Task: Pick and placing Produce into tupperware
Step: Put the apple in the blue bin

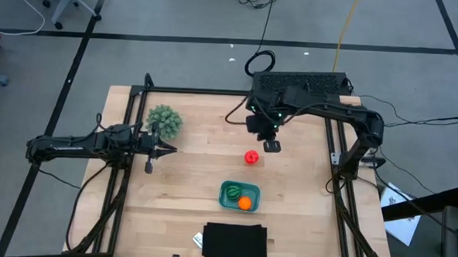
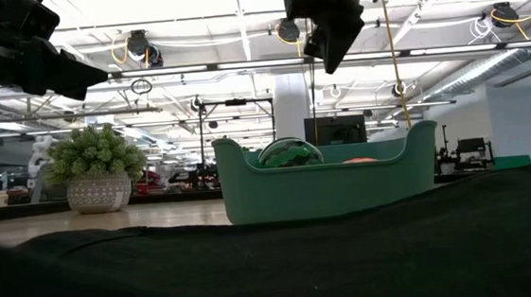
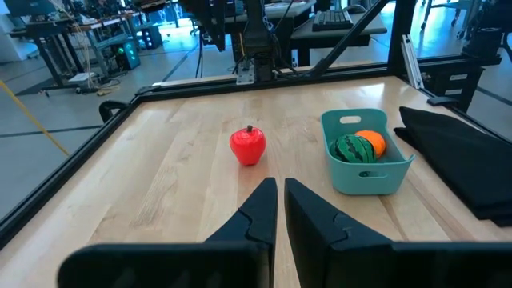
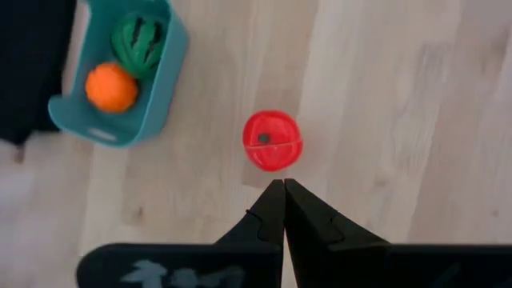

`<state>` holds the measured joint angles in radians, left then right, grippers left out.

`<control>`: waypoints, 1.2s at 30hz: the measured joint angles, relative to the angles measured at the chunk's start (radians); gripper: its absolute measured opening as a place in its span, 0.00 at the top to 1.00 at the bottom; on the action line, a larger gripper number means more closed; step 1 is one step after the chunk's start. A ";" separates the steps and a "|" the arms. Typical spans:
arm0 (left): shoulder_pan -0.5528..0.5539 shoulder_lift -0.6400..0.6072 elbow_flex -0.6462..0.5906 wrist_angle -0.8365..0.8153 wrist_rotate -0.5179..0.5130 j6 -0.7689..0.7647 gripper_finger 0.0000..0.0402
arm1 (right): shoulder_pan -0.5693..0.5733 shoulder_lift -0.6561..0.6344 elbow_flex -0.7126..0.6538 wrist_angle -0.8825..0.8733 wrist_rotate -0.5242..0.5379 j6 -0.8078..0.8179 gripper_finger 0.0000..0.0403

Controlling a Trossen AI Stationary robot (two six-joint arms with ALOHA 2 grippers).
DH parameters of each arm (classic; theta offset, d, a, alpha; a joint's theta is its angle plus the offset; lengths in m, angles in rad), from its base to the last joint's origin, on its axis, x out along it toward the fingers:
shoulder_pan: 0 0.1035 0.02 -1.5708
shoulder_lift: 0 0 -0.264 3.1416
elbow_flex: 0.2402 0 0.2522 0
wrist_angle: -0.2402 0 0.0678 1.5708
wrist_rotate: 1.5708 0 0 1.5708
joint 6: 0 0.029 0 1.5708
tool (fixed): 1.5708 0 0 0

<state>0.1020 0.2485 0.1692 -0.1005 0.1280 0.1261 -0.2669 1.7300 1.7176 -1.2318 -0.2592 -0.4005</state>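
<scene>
Red fruit [image 4: 272,141] stem-up on wood, clenched empty right end effector [image 4: 283,186] above, left end effector [image 3: 280,188] clenched.

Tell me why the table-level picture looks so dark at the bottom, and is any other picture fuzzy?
In the low view, the black cloth lies close to the lens, a dark unfocused mass against bright ceiling lights, partly hiding the teal tub. In the right wrist view, the tub and wood look soft; the red fruit reads clearer.
</scene>
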 joint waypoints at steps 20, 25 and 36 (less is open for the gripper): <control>0.000 0.000 0.000 -0.004 0.001 -0.006 0.92 | 0.083 -0.003 0.000 0.030 0.003 -0.384 0.83; 0.000 0.000 0.000 -0.007 0.001 -0.007 0.92 | 0.091 -0.003 0.000 0.032 0.038 -0.400 0.62; 0.000 0.000 0.000 -0.030 0.001 -0.008 0.92 | 0.181 -0.004 -0.091 0.148 0.401 -0.674 0.26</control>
<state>0.1022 0.2485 0.1692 -0.1302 0.1291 0.1184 -0.0862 1.7260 1.6267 -1.0841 0.1422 -1.0744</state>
